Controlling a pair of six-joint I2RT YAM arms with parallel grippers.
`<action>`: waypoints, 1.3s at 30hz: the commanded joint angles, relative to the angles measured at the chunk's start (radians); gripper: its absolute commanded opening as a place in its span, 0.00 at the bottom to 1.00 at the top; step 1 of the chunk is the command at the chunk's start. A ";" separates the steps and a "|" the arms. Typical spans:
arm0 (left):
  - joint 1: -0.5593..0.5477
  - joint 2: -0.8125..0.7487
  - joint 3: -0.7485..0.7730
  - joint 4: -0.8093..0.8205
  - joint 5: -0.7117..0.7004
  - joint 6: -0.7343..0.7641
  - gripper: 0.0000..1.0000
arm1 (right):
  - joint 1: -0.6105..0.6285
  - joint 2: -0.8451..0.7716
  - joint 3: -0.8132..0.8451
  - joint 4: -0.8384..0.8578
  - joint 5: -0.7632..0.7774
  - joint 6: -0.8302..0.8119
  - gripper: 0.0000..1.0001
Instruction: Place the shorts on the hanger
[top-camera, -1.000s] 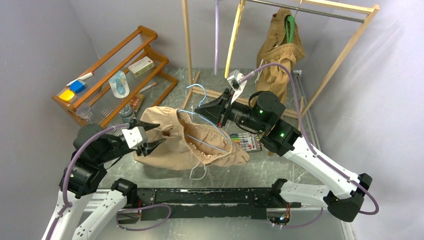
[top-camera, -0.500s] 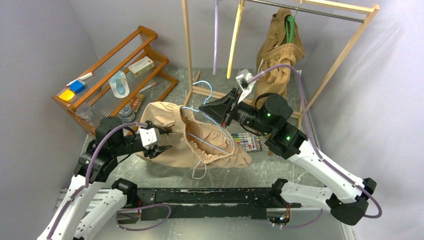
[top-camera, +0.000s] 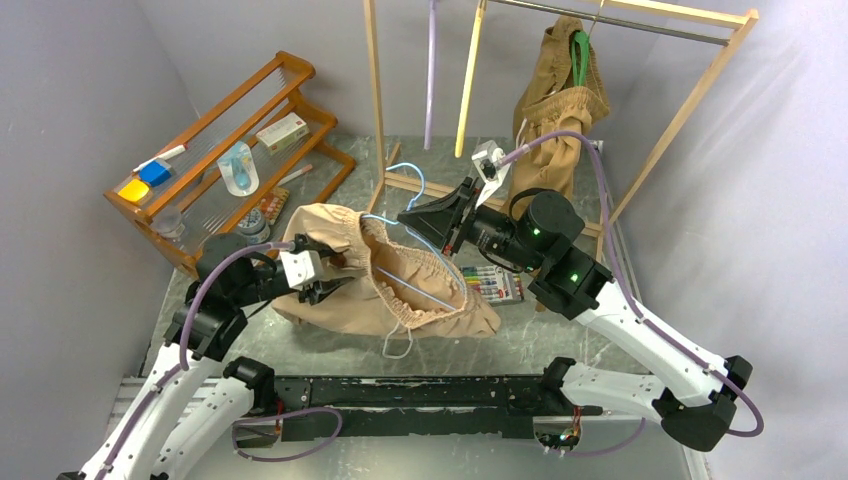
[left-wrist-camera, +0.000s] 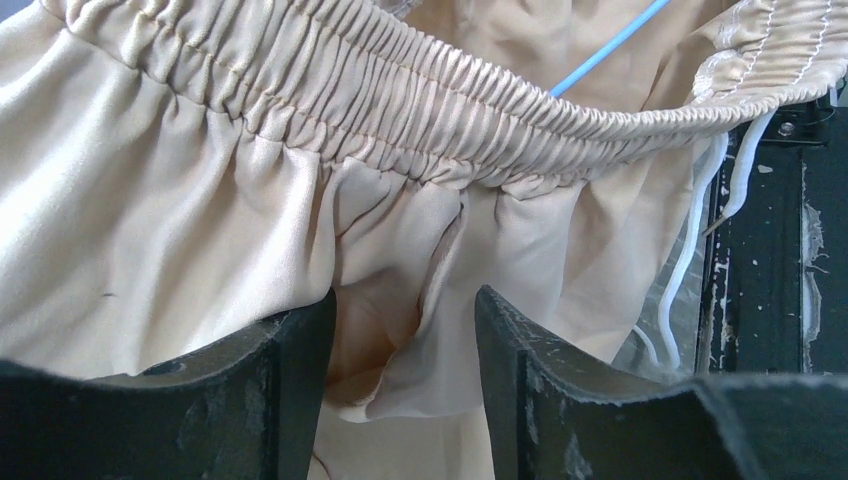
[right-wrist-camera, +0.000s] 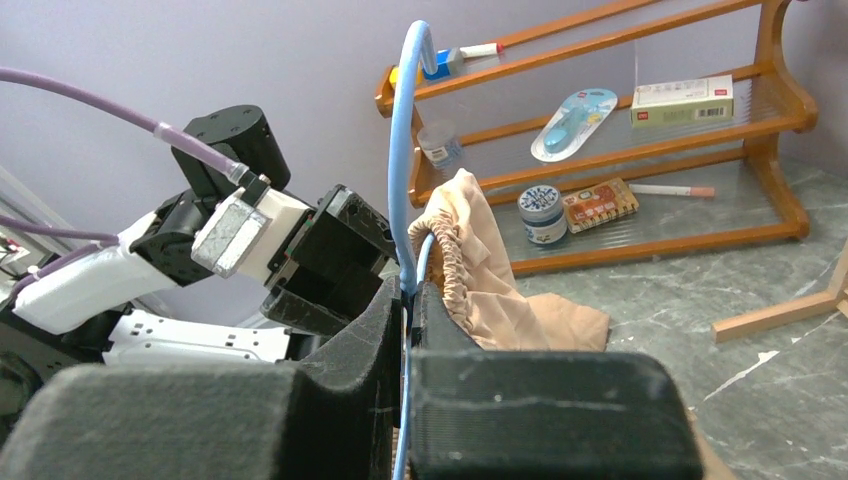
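- Two arms reach over the grey table (top-camera: 560, 330) in the overhead view. The left gripper (top-camera: 338, 276) is pushed against the left side of the shorts (top-camera: 420, 310), its jaws standing partway apart around a bulge of cloth.
- Also from above, the right gripper (top-camera: 405, 214) is clamped tight on the hanger (top-camera: 412, 286) just below the hook. The hook pokes up past the waist, and one blue arm runs across inside the open waist.
- From above, the shorts hang from the hanger between the two grippers. A marker set (top-camera: 490, 282) lies just beside them on the right.
- Left wrist view: two black fingers (left-wrist-camera: 290, 400) flank a loose fold of tan fabric below the gathered waistband (left-wrist-camera: 400, 110). The fold sits in the gap and is not pinched flat. The white drawstring cord (left-wrist-camera: 690, 250) hangs at the right.
- Right wrist view: the pads (right-wrist-camera: 340, 380) are pressed together with the blue wire between them. The wire rises into the hook, and the bunched waistband hangs just beside it. A wooden shelf rack (right-wrist-camera: 650, 150) stands beyond.
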 joint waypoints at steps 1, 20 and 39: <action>0.006 -0.002 -0.021 0.109 0.062 -0.008 0.56 | -0.003 -0.017 -0.003 0.068 0.006 0.012 0.00; 0.005 -0.064 0.121 0.066 -0.132 -0.118 0.07 | -0.007 -0.052 0.015 -0.152 0.090 -0.155 0.00; 0.005 0.081 0.231 0.102 -0.241 -0.223 0.07 | -0.005 -0.040 0.231 -0.386 0.051 -0.191 0.00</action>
